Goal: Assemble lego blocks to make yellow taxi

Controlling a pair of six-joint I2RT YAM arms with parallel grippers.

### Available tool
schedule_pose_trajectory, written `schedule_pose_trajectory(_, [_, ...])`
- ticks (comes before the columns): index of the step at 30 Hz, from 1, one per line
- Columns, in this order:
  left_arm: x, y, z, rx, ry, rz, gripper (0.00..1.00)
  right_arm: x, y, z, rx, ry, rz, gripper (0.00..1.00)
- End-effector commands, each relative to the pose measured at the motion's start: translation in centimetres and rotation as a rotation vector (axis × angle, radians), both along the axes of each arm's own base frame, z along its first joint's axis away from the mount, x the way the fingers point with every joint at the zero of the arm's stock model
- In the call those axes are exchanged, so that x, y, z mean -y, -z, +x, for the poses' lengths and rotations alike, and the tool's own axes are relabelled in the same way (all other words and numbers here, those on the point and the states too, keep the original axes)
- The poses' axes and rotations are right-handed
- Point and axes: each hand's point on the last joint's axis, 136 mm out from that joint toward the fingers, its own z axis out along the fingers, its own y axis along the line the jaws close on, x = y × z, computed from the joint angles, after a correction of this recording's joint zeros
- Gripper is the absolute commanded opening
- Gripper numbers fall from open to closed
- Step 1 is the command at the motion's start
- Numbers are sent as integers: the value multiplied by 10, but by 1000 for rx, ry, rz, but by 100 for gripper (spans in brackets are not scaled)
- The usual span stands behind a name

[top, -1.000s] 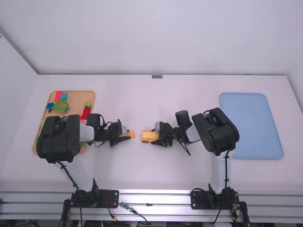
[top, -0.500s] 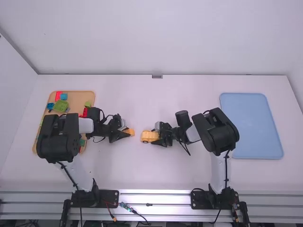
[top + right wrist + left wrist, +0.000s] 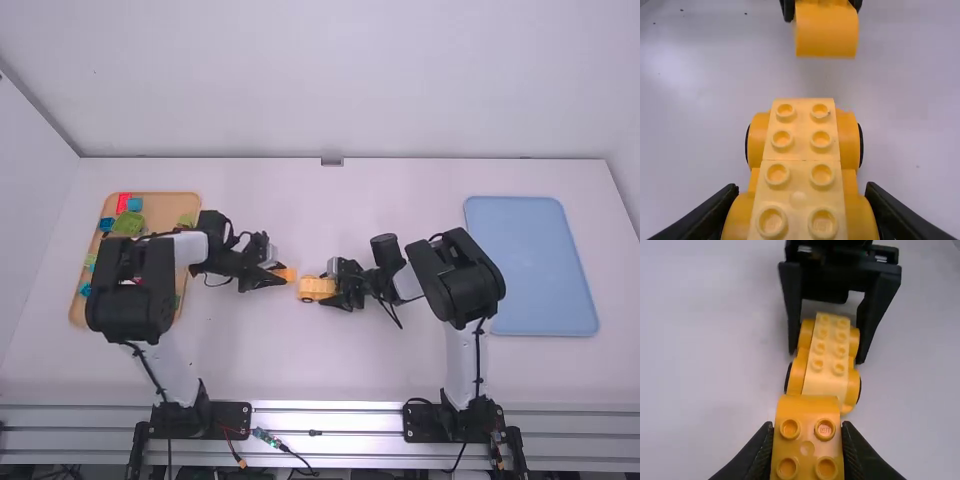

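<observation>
Left of the table's middle, my left gripper (image 3: 276, 273) is shut on an orange block (image 3: 288, 274). In the left wrist view that gripper (image 3: 807, 440) pinches the block (image 3: 807, 432), which has a rounded end and studs on top. A short gap right of it, my right gripper (image 3: 334, 288) is shut on the yellow-orange car base (image 3: 313, 288). The right wrist view shows this gripper (image 3: 800, 210) clamping the studded base (image 3: 800, 150) by its sides, dark wheels at the far end, with the orange block (image 3: 826, 31) held beyond and apart from it.
A tan tray (image 3: 160, 212) with several coloured blocks, among them a green one (image 3: 128, 223), lies at the left, partly under the left arm. A blue tray (image 3: 530, 265) lies at the right, beyond the right arm.
My left gripper has moved rightward with the orange block, closer to the car base, and its arm has lifted off part of its former position. The right arm has kept still.
</observation>
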Motion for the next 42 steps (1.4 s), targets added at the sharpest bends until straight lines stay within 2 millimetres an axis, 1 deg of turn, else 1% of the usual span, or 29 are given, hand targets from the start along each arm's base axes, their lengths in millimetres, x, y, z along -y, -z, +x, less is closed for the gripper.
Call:
schedule_pose_trajectory(1, [17, -7, -2, 38, 57, -39, 2, 1, 7, -6, -34, -5, -4, 65])
schedule_pose_trajectory(3, [26, -10, -4, 51, 84, -38, 2, 1, 7, -6, -34, -5, -4, 66])
schedule_pose_trajectory(5, [28, -12, -6, 59, 94, -40, 3, 1, 7, -7, -35, -5, -4, 68])
schedule_pose_trajectory(6, [29, -15, -5, 69, 95, -39, 2, 1, 7, -6, -34, -5, -5, 69])
schedule_pose_trajectory(8, [29, -19, -5, 79, 94, -47, 2, 1, 8, -5, -31, 2, -13, 74])
schedule_pose_trajectory(9, [29, -21, -5, 82, 96, -47, 2, 2, 9, -5, -29, 5, -18, 79])
schedule_pose_trajectory(11, [33, -22, -8, 83, 108, -43, 2, 2, 10, -3, -26, 12, -25, 82])
schedule_pose_trajectory(13, [37, -22, -10, 84, 121, -41, 2, 2, 9, -4, -24, 6, -19, 82])
schedule_pose_trajectory(14, [39, -21, -11, 86, 127, -41, 2, 2, 9, -4, -24, 6, -19, 81])
schedule_pose_trajectory(15, [41, -20, -12, 91, 136, -41, 2, 2, 9, -4, -22, 7, -19, 75])
schedule_pose_trajectory(16, [45, -19, -13, 100, 143, -43, 2, 2, 9, -4, -22, 6, -18, 67])
schedule_pose_trajectory(17, [48, -18, -12, 97, 138, -44, 2, 2, 9, -4, -22, 6, -18, 61])
schedule_pose_trajectory(19, [49, -13, -8, 86, 110, -14, 2, 2, 9, -4, -24, 6, -20, 57])
schedule_pose_trajectory(20, [49, -7, -2, 73, 71, 22, 2, 2, 9, -4, -23, 6, -19, 54])
schedule_pose_trajectory(22, [51, -3, 1, 60, 47, 39, 2, 2, 9, -4, -23, 6, -19, 54])
schedule_pose_trajectory(25, [56, -1, -4, 61, 58, 37, 2, 2, 9, -4, -23, 6, -19, 54])
schedule_pose_trajectory(31, [56, -1, -5, 59, 59, 25, 2, 2, 9, -4, -21, 6, -19, 55])
schedule_pose_trajectory(35, [60, -3, -8, 56, 74, 10, 2, 1, 9, -3, -19, 5, -19, 53])
schedule_pose_trajectory(37, [65, -4, -10, 61, 88, 7, 2, 1, 8, -2, -18, 5, -18, 53])
schedule_pose_trajectory(42, [74, 0, -7, 69, 80, 45, 2, 1, 8, -2, -17, 5, -18, 54])
